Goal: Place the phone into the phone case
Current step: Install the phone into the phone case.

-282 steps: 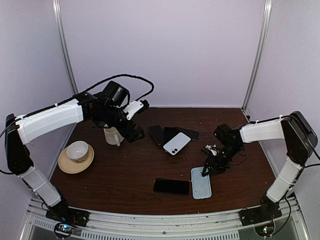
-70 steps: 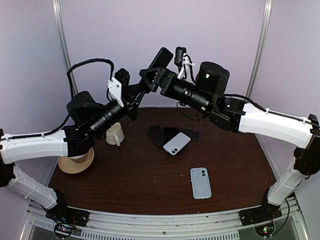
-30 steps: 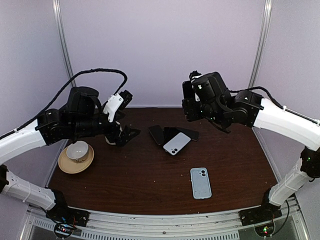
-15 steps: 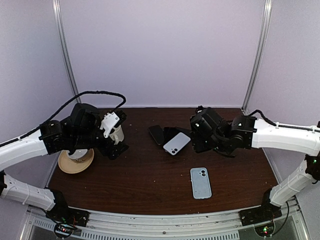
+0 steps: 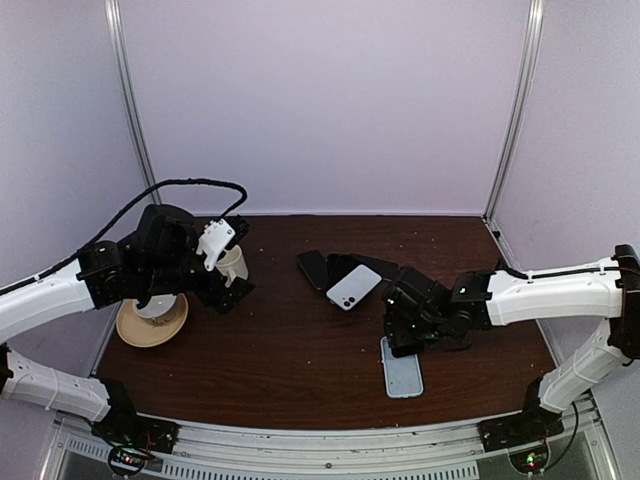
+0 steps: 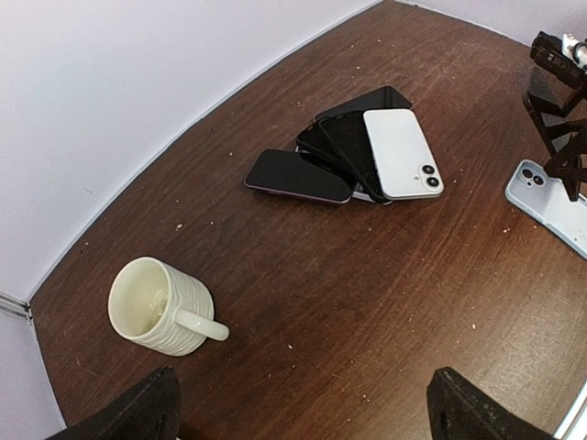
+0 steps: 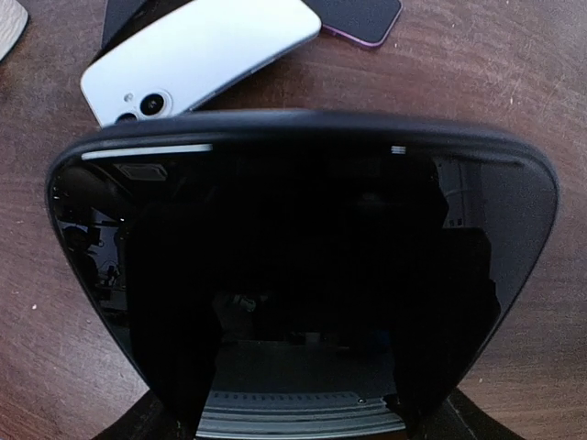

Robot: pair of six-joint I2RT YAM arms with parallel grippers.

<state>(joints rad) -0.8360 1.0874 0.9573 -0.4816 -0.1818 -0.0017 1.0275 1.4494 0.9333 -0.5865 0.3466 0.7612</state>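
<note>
Right gripper [image 5: 403, 336]: jaws partly apart, clamped on the edges of a glossy black slab phone [image 7: 303, 275].
Held phone: low over the far end of a pale blue phone case [image 5: 403, 376] lying flat on the dark brown wooden table [image 5: 280, 350]; contact cannot be told.
Left gripper [image 6: 307, 414]: spread wide, holding nothing, hanging near a cream ribbed mug [image 6: 158, 307].
Right wrist view alone: the black screen fills the view, with a white twin-lens phone [image 7: 197, 55] beyond it.
Left wrist view alone: dark phones [image 6: 298, 174] fanned under the white one.
Top view alone: a tan saucer [image 5: 135, 330] carrying a white cup.
</note>
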